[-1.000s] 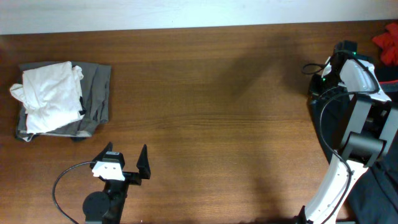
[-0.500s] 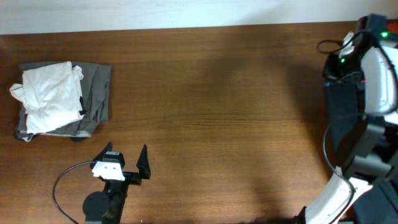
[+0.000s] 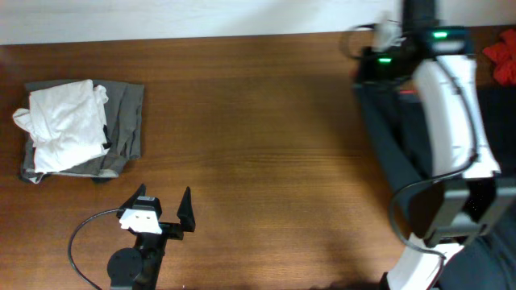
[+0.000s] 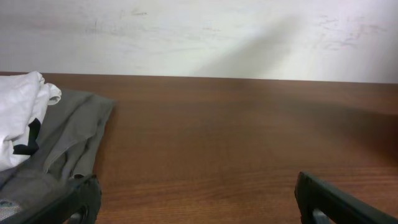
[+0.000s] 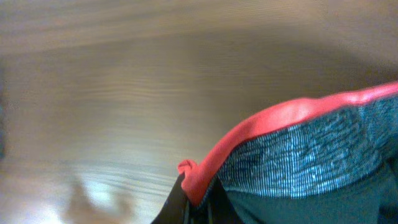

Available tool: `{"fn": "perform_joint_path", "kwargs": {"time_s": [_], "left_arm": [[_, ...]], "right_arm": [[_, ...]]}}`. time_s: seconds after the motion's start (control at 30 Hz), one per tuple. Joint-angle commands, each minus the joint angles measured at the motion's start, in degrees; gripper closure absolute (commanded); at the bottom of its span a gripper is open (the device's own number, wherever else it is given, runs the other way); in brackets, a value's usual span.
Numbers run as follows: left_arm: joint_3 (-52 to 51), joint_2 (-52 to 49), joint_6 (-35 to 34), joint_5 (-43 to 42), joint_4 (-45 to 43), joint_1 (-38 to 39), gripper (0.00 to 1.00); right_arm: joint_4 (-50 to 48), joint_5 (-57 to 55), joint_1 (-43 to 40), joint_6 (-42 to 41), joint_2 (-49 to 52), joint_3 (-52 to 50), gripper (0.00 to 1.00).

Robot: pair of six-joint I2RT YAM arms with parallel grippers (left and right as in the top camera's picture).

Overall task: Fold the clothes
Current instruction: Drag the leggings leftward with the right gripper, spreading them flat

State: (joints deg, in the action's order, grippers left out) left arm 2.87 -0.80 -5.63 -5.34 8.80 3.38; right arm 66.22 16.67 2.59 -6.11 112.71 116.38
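The right hand is clamped shut on the trousers, pinching them at the grey waistband just where its red-orange edging bunches into a little fold. From that pinch the black cloth trails away beneath the right arm. All of this sits at the far end of the counter from the stack of folded things, well apart from it and close to the back edge.

The stack itself is a white garment lying on a grey garment. The left hand waits just beside the stack, towards the front edge, with its fingers spread wide and nothing between them.

To my eye the job is at its opening step: the trousers are gathered by one point of the waist and not yet laid out, so no fold has been started. The next move calls for spreading them flat, waistband straight and legs together. That probably needs the idle hand to take a second point on the waistband.

There is plenty of room for it. Between the stack and the trousers the wood is bare from the back edge to the front. The worry is the edges: the cloth is near the counter's end, and a loose leg could slide off.
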Motion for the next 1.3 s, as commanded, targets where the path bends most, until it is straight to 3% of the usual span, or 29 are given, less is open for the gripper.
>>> {"fn": "perform_joint_path", "kwargs": {"time_s": [0.0,0.37,0.83,1.0,1.07,1.1,1.27], "left_arm": [[-0.37,0.46,0.74,0.44,-0.15,0.22,0.01],[-0.37,0.46,0.74,0.44,-0.15,0.22,0.01],[-0.37,0.46,0.74,0.44,-0.15,0.22,0.01],[-0.37,0.46,0.74,0.44,-0.15,0.22,0.01],[-0.37,0.46,0.74,0.44,-0.15,0.22,0.01],[-0.37,0.46,0.74,0.44,-0.15,0.22,0.01],[-0.37,0.46,0.74,0.44,-0.15,0.22,0.01]], "right_arm": [[-3.82,3.52,9.2,-2.23,1.42,1.27,0.96],[-16.98,2.78,33.42,-6.67,11.96,1.27,0.96],[-23.76,3.08,44.74,-7.96,15.96,1.27,0.93],[-25.2,3.74,46.12,-7.93,15.96,1.27,0.71],[-25.88,6.12,46.21,-7.91,15.93,1.29,0.46],[-26.49,8.02,46.16,-7.89,15.91,1.31,0.38],[-24.22,11.17,43.25,-7.69,14.36,5.22,0.35]]}}
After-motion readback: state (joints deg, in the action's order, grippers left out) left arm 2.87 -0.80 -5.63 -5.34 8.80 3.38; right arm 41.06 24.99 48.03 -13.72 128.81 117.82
